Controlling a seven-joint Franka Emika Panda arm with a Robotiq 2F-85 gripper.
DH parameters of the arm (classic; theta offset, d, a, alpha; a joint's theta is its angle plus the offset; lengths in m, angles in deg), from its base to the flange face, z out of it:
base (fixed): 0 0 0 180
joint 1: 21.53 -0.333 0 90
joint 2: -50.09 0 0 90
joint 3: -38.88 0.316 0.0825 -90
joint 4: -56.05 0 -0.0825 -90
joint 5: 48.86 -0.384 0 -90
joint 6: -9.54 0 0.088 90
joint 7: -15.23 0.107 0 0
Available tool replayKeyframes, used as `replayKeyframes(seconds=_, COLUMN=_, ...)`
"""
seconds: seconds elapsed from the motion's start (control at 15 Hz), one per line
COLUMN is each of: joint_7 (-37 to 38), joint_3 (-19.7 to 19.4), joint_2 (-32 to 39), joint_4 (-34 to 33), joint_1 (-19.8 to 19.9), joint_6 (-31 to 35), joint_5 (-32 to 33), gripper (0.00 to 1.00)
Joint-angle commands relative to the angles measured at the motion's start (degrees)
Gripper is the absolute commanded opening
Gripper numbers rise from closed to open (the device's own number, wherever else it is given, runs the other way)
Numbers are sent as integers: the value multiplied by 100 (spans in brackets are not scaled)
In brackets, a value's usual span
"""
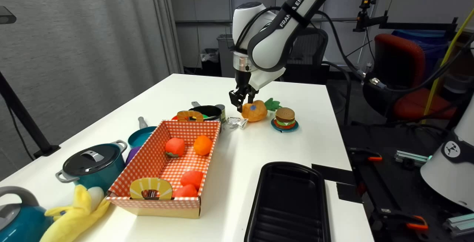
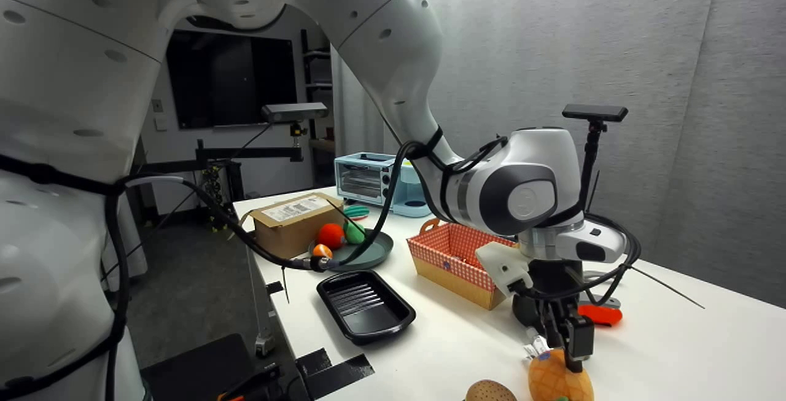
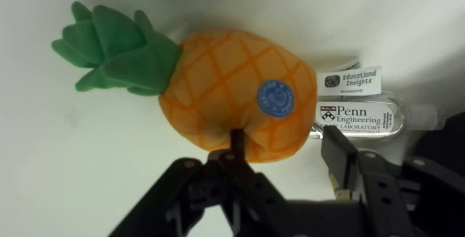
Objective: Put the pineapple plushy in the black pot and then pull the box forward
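Observation:
The pineapple plushy (image 1: 254, 111) lies on its side on the white table, its green tuft pointing away from the black pot; it also shows in an exterior view (image 2: 557, 382) and the wrist view (image 3: 225, 81). My gripper (image 3: 283, 132) is open and low over the plushy; it also shows in both exterior views (image 1: 245, 103) (image 2: 566, 350). One fingertip presses a dent into the plushy's side; the other is beside it, over a small bottle. The black pot (image 1: 208, 110) stands behind the checkered box (image 1: 135, 171), partly hidden by it. The box also shows in an exterior view (image 2: 454, 281).
The clear sanitizer bottle (image 3: 358, 119) lies against the plushy's end. A toy burger (image 1: 285, 116) on a small plate is close to the tuft. A black tray (image 1: 290, 201), teal lidded pot (image 1: 96, 164), yellow plush (image 1: 76, 216) and blue bowl (image 1: 140, 136) stand around the box.

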Motion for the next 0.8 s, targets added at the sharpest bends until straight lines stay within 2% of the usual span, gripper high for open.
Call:
replayKeyframes(seconds=0.0, joint_7=-192, joint_3=144, joint_2=68, joint_4=-31, joint_1=159, joint_6=132, joint_5=-305, gripper=29)
replayKeyframes(seconds=0.27, joint_7=-158, joint_3=130, joint_2=47, joint_4=-9, joint_1=178, joint_6=153, joint_5=-428, gripper=1)
replayKeyframes(seconds=0.4, joint_7=-127, joint_3=116, joint_2=26, joint_4=-13, joint_1=147, joint_6=168, joint_5=-420, gripper=0)
replayKeyframes(seconds=0.73, joint_7=42, joint_3=12, joint_2=-305, joint_4=-44, joint_1=-239, joint_6=383, joint_5=21, gripper=1)
